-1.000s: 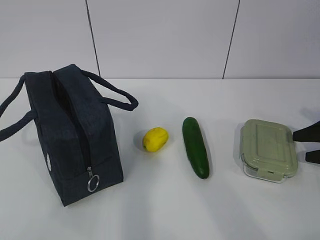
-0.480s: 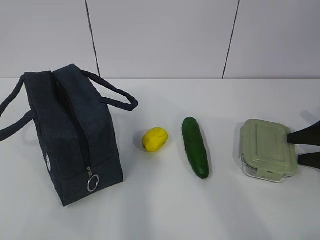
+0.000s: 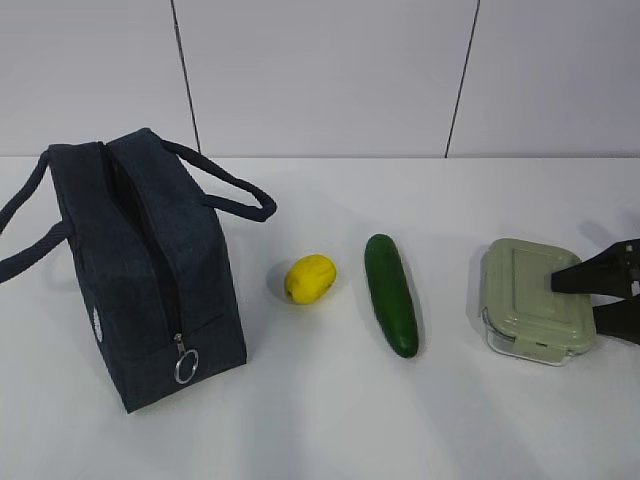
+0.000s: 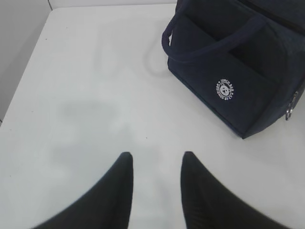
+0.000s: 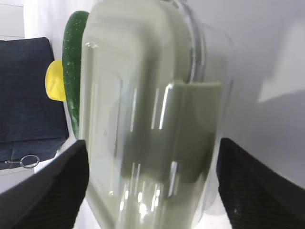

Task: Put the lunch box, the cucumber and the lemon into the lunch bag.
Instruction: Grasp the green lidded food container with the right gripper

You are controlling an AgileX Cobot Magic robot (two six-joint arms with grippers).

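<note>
Exterior camera slants down frontally; wrist cameras look close (all share the lunch bag (image 3: 140,270))

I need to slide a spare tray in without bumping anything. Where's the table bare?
Bare: the front strip of the table below everything, and the back strip behind the lemon and cucumber. Crowded: the right gripper straddling the lunch box; the lunch bag fills the left.
</note>
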